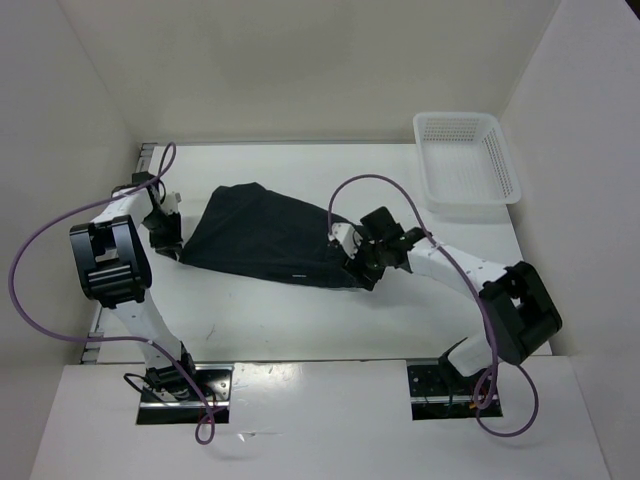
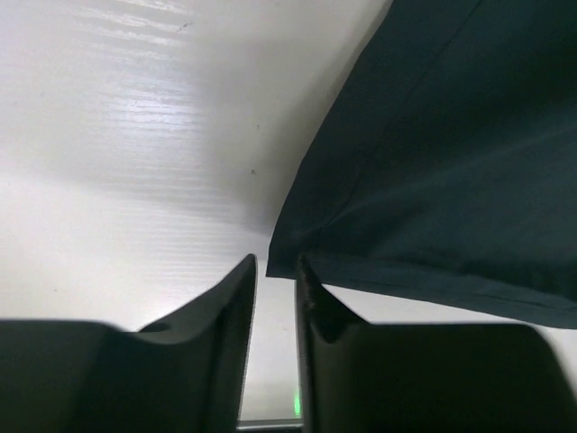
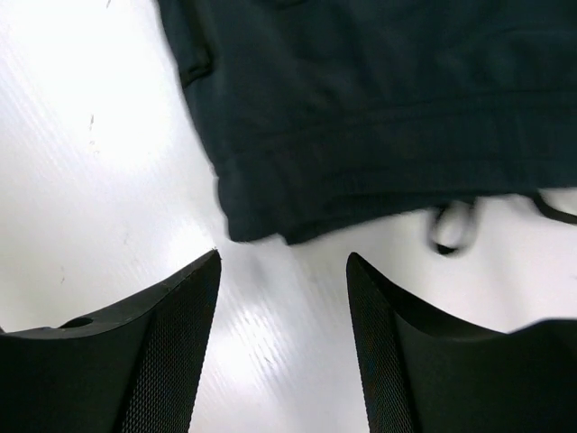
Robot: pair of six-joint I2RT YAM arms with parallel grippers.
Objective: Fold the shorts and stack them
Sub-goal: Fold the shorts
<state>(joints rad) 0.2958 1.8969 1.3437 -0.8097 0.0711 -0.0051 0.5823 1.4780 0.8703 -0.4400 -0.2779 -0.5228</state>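
Shorts (image 1: 270,238) dark, spread flat; left claw (image 2: 276,260) nearly together, right claw (image 3: 283,254) apart.

Shows plain blackish navy on the shorts (image 1: 265,235), the same dark tone on the drawstring (image 3: 455,230). Reads glossy white on the tabletop (image 1: 300,310), white with a lattice of small holes on the basket (image 1: 465,160), purple on the cables (image 1: 372,178), white and black on the arm links (image 1: 455,262), matte black with fine dotted grain on the jaws of the right gripper (image 3: 282,257).
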